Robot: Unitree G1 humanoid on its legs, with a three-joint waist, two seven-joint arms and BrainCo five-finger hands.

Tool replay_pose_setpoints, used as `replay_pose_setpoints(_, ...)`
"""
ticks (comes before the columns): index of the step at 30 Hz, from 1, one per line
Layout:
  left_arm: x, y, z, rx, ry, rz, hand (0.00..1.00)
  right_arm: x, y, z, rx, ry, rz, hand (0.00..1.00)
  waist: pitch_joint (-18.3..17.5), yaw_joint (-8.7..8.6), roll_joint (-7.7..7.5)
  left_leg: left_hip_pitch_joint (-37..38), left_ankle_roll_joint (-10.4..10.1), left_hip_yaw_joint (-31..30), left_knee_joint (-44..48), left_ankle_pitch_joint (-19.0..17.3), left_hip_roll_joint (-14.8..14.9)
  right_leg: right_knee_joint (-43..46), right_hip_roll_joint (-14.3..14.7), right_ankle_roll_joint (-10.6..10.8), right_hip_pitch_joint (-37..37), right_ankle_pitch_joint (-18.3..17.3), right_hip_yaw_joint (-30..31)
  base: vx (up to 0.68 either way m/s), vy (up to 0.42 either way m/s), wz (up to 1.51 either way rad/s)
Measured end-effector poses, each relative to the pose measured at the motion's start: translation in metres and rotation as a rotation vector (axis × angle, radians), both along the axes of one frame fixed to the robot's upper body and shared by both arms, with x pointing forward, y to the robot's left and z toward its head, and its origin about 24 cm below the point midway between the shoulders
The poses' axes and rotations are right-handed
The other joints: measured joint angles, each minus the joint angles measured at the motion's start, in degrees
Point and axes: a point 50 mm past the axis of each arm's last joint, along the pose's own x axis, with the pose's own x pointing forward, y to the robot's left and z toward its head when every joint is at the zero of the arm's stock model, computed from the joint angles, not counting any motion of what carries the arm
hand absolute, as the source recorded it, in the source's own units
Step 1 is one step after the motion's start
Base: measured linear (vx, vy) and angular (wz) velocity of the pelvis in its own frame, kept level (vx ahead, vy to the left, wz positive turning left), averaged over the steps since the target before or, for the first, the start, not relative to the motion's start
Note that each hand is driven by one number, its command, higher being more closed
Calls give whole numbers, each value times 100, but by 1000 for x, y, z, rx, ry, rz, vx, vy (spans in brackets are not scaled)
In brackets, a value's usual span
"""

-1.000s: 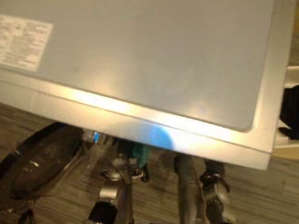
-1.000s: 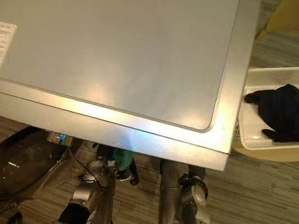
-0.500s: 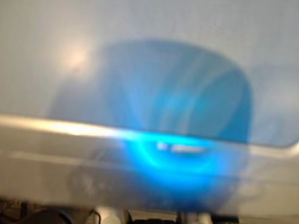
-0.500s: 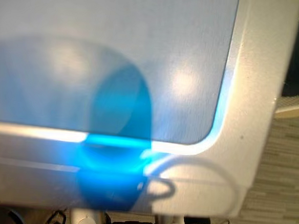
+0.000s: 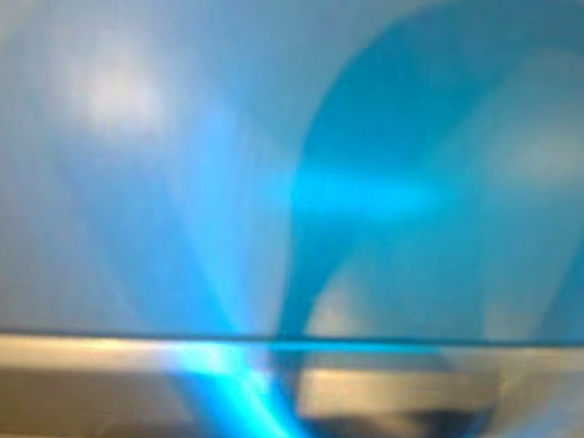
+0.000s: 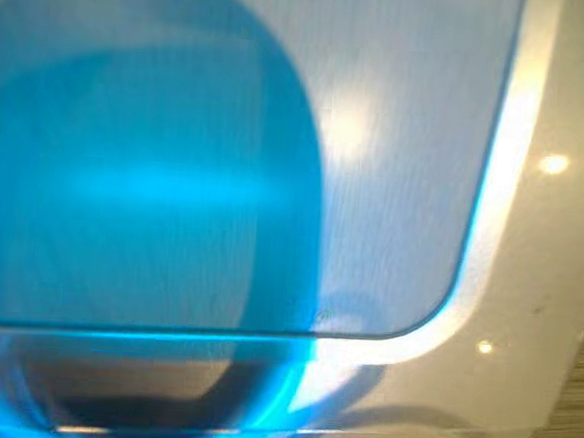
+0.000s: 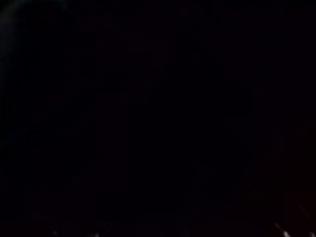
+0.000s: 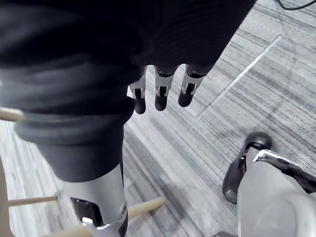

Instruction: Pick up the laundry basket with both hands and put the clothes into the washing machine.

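The washing machine's [image 6: 410,107] flat grey top lies close under the head camera, a blue glow [image 6: 144,189] spread across it; its silver rim [image 6: 527,296] curves round the near right corner; grey striped floor [image 8: 237,98] lies beyond that corner and under the right hand [image 8: 160,89]; that hand hangs over the floor with its fingers [image 8: 187,91] straight and loose, holding nothing; pale wooden rods [image 8: 145,207] show near it; where the basket lies, and the left hand's state, cannot be told.

The right robot hand [image 8: 161,88] has silver fingers [image 8: 189,85] with rounded dark tips under a dark ribbed cover [image 8: 69,89].
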Motion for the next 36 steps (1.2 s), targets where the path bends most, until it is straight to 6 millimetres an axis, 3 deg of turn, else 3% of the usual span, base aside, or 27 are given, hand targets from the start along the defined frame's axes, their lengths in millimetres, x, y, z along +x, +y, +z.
replay_pose_setpoints(7, -6, 0, 33, 378, -93, 211, 100, -22, -21, -9, -7, 2, -57, 0, -1, -18, -2, -221, 106, 77, 87, 70, 92, -116, 27, 34, -198, 258, 47, -73, 60, -10)
replay_pose_setpoints(10, -9, 5, 37, 609, -125, 393, 100, -22, -26, -7, -17, -26, -63, 0, -3, -39, -6, -222, 147, 173, 96, 95, 130, -179, 56, 70, -229, 360, 125, -41, 71, -13)
replay_pose_setpoints(17, -14, 10, 42, 883, -175, 591, 100, -23, -34, -3, -28, -55, -81, 0, -6, -122, -11, -248, 162, 183, 159, 102, 146, -175, 65, 105, -241, 400, 143, -12, 63, -3)
replay_pose_setpoints(27, -14, 13, 32, 1347, -221, 717, 100, -25, -55, 6, -68, -89, -116, 0, -9, -31, -16, -255, 163, 170, 280, 102, 226, 24, 144, 85, -326, 410, 109, 3, 39, -2)
replay_pose_setpoints(36, -17, 6, 31, 1647, -292, 696, 100, -25, -68, 11, -91, -111, -125, 0, -9, 53, -17, -255, 131, 95, 383, 120, 235, 179, 183, 43, -344, 422, 49, -8, 30, 1)
